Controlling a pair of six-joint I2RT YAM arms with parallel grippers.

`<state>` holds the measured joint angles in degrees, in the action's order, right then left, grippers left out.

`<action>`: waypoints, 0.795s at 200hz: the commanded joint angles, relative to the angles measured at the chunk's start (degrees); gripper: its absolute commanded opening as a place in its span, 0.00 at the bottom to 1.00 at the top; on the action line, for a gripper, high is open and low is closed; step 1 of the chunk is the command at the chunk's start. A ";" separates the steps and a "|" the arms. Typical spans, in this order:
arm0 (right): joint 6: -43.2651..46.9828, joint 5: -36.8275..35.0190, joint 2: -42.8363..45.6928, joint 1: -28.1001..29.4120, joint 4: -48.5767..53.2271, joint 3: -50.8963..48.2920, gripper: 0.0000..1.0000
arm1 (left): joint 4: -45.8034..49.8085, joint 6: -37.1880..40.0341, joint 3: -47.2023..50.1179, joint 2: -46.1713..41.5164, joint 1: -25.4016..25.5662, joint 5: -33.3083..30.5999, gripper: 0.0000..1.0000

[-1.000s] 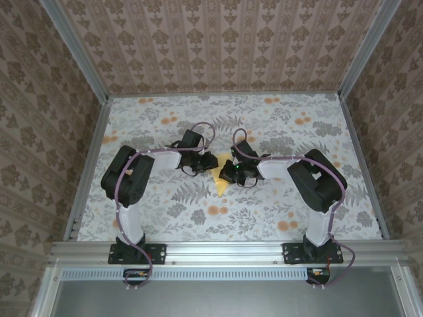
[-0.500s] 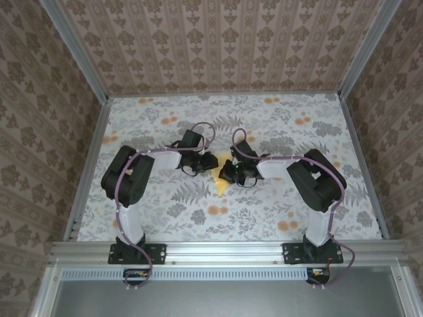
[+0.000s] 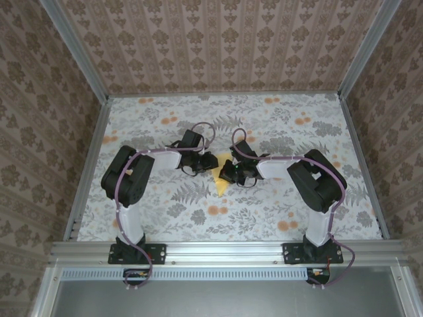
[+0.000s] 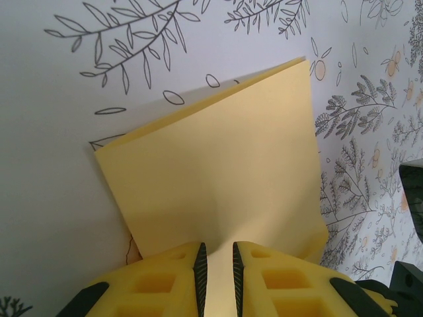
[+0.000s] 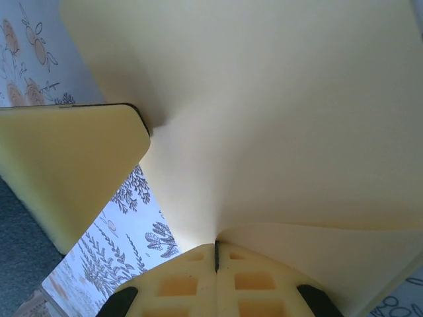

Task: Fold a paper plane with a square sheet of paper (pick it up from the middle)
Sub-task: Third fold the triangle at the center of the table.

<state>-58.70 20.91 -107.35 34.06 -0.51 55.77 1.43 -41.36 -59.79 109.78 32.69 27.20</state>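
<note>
Holds the thin pale yellow-orange square sheet of paper (image 4: pixel 218 172) from one side: left gripper (image 4: pixel 216 264) slightly open at one edge, right gripper (image 5: pixel 216 254) clamped opposite.

One square sheet of paper (image 4: pixel 211 172); two end effectors (image 4: pixel 217 261) (image 5: pixel 216 254).

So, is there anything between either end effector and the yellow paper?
Nothing visible does. The square sheet of paper runs into the narrow gap between the fingers of the left end effector, and the right end effector is shut on it.
</note>
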 commanded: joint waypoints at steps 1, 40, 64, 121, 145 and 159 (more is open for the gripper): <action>0.52 -3.11 0.87 0.11 3.17 -0.44 0.00 | 3.50 1.28 0.06 2.28 0.54 -1.19 0.22; 0.41 -3.00 0.75 0.15 3.24 -0.51 0.00 | 3.49 1.26 0.11 2.28 0.54 -1.10 0.23; 0.45 -2.76 0.26 0.08 3.35 -0.44 0.00 | 3.40 1.24 -0.09 2.21 0.54 -0.84 0.23; 0.51 -2.80 -0.72 0.10 4.42 -0.70 0.11 | 4.19 1.25 -0.77 -0.26 -0.67 -0.48 0.23; 0.54 -2.71 -0.97 0.09 4.80 -0.56 0.19 | 4.62 1.21 -0.45 -2.26 -2.02 -0.55 0.25; 0.51 -2.58 -1.00 0.16 4.80 -0.61 0.24 | 4.80 1.22 0.03 -3.56 -2.81 -0.72 0.26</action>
<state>-58.61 20.43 -107.31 34.09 -0.25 55.86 2.81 -41.36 -60.10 109.27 31.86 27.29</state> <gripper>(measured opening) 0.206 0.255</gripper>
